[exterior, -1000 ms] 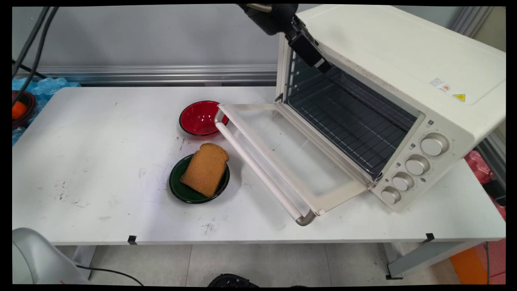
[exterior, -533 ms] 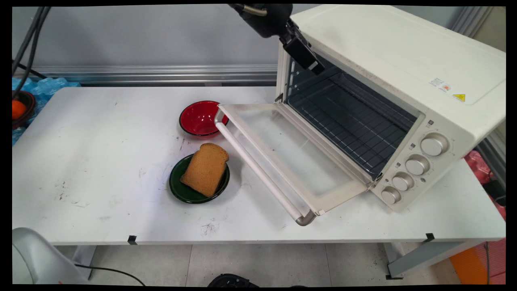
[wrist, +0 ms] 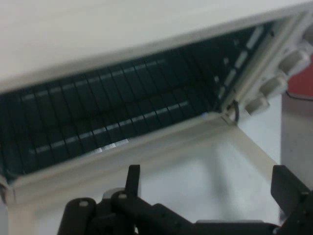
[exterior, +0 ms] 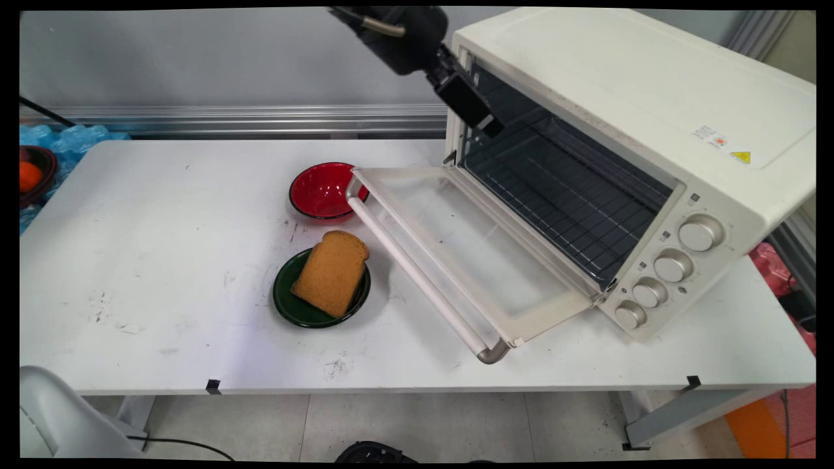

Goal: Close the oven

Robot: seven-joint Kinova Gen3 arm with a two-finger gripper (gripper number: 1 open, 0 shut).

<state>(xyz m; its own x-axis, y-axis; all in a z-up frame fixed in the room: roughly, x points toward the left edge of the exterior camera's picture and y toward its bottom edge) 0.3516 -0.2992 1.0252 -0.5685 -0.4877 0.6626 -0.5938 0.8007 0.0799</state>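
End effector [exterior: 483,124] open, empty, at toaster oven's [exterior: 625,124] upper-left opening, above door [exterior: 456,254].

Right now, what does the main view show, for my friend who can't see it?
A white toaster oven stands with its door open on a white table, a black gripper hanging at its upper left corner. Nearby sit a red bowl and bread on a green plate.

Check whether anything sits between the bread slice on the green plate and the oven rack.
The oven door does. The oven door is folded down fully open beside the bread slice, and the rack is bare. The open gripper hangs high at the oven mouth's upper left corner.
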